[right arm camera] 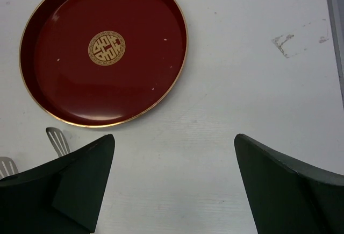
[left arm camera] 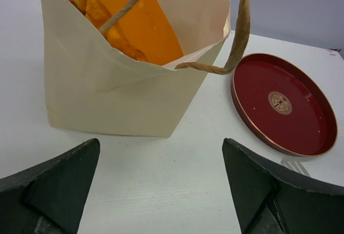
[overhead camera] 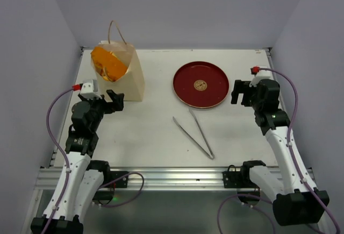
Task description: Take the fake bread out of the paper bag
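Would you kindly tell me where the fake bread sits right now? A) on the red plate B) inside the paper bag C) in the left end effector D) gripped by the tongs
B: the fake bread shows orange inside the open top of the paper bag.

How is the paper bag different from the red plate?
The paper bag is cream-coloured and stands up tall; the red plate is round and lies flat. The paper bag holds orange fake bread; the red plate has nothing on it. The paper bag has cord handles; the red plate has a gold mark in its middle. Both sit on the white table.
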